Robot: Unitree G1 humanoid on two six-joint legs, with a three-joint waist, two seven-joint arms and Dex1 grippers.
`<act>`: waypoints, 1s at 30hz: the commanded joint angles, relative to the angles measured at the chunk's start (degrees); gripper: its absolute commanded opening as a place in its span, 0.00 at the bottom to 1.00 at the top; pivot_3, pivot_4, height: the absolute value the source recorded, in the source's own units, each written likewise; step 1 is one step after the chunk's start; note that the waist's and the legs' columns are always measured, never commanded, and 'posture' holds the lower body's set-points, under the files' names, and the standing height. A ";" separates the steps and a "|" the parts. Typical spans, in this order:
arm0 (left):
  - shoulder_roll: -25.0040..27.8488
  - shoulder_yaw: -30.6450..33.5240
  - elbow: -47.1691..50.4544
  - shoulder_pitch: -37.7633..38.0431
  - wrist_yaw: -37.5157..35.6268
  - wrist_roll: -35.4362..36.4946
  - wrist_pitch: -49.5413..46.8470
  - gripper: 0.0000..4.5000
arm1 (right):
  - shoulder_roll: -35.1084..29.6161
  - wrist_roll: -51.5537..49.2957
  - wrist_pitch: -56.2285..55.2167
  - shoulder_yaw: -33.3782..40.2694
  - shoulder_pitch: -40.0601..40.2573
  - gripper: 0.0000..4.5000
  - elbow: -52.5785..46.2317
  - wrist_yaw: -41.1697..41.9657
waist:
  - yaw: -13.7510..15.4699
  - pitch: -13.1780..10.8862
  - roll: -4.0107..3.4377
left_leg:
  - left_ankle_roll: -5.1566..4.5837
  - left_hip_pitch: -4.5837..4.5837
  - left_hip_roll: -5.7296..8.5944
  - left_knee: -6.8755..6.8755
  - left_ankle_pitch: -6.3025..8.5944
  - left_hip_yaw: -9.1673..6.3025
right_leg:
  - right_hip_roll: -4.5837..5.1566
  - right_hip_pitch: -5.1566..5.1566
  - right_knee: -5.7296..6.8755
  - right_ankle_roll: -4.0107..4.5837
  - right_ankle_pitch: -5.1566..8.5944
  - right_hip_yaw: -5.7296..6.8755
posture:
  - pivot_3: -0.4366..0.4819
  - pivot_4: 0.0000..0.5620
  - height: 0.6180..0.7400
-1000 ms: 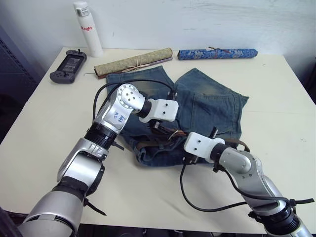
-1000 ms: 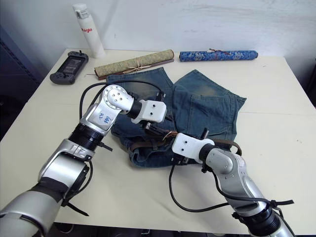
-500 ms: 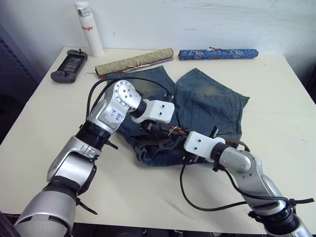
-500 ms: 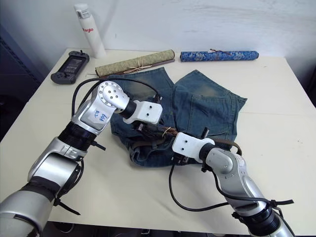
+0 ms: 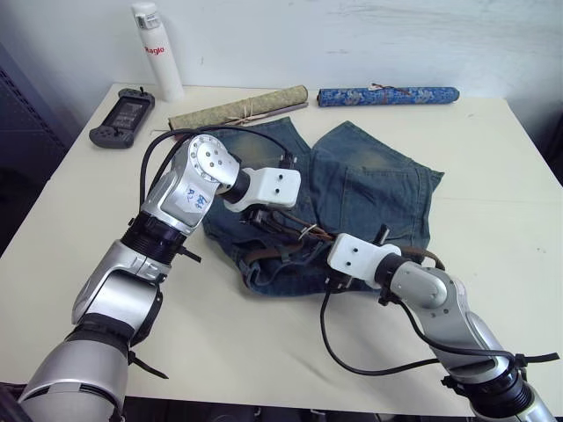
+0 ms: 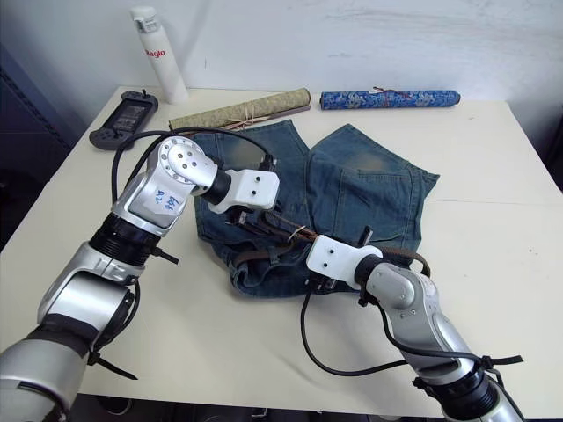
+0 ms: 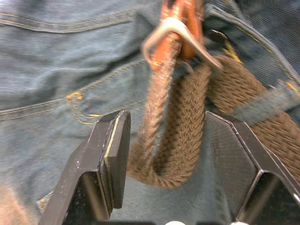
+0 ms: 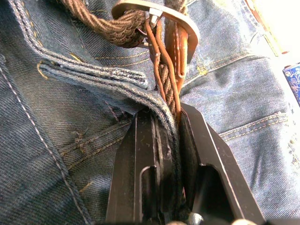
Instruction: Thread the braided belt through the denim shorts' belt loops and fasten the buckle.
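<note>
Cream-white table (image 5: pixel 79 202), set against a white wall. Landmark: the denim shorts (image 5: pixel 369 189), lying flat mid-table.

- Braided belt (image 7: pixel 183 131): dark brown, lying along the waistband at the near edge of the shorts; a loop of it is folded back beside the buckle.
- Buckle (image 8: pixel 159 14): silver frame on the waistband, between the two grippers.
- Belt loops: one (image 7: pixel 262 101) crosses over the belt just beside the buckle.
- Left gripper (image 7: pixel 164 154): fingers (image 7: pixel 115 150) spread wide, straddling the folded loop of belt, gripping nothing.
- Right gripper (image 8: pixel 164 154): clenched on the waistband edge together with the belt's leather end, just below the buckle.
- Beyond the shorts: tan roll (image 5: pixel 237 110), blue patterned roll (image 5: pixel 387 95), white bottle (image 5: pixel 157 53), black handheld console (image 5: pixel 121 116).
</note>
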State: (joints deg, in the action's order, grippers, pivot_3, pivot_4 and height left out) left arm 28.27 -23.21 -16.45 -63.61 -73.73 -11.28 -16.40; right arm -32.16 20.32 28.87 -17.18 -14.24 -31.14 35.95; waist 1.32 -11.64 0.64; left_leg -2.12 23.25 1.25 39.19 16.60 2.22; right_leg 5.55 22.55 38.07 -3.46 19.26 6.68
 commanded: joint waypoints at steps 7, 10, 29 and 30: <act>4.10 2.82 6.57 -1.92 -6.73 6.18 -3.68 0.64 | 0.47 -0.11 -0.09 1.55 -0.59 0.00 -1.85 -0.56 | -0.07 0.00 0.00 | 0.00 0.00 -0.01 0.00 0.00 0.00 | -0.01 0.00 -0.01 0.01 0.01 -0.01 | 0.48 0.27 0.56; 4.60 2.17 5.45 -2.67 -4.97 5.03 -2.46 0.64 | 0.44 -0.11 -0.12 1.56 -0.61 0.00 -1.76 -0.58 | -0.03 0.00 0.00 | 0.00 -0.01 -0.01 0.00 0.00 0.00 | 0.00 0.00 -0.01 0.01 0.01 -0.01 | 0.48 0.27 0.56; 0.00 -2.74 -1.93 -0.55 5.34 -3.27 10.38 0.64 | 0.25 -0.29 -0.11 2.05 -0.67 0.00 -1.87 -0.46 | 0.03 0.00 0.00 | 0.00 -0.01 0.00 0.00 0.00 0.01 | 0.00 0.01 0.01 0.01 0.01 -0.01 | 0.48 0.27 0.56; -0.01 -2.79 -2.36 -0.67 5.63 -3.71 10.64 0.64 | 0.26 -0.28 -0.11 2.03 -0.63 0.00 -1.87 -0.47 | 0.03 0.00 0.00 | 0.00 0.00 0.00 0.00 0.00 0.01 | 0.00 0.01 0.01 0.01 0.01 -0.01 | 0.48 0.27 0.56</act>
State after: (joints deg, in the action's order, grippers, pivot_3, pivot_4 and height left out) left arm 28.17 -26.38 -19.00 -62.38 -69.06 -14.14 -6.86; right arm -31.89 20.29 29.14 -17.10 -14.35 -31.11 35.94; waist 1.35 -11.64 0.64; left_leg -2.12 23.25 1.25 39.19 16.60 2.23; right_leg 5.54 22.56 38.08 -3.45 19.27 6.67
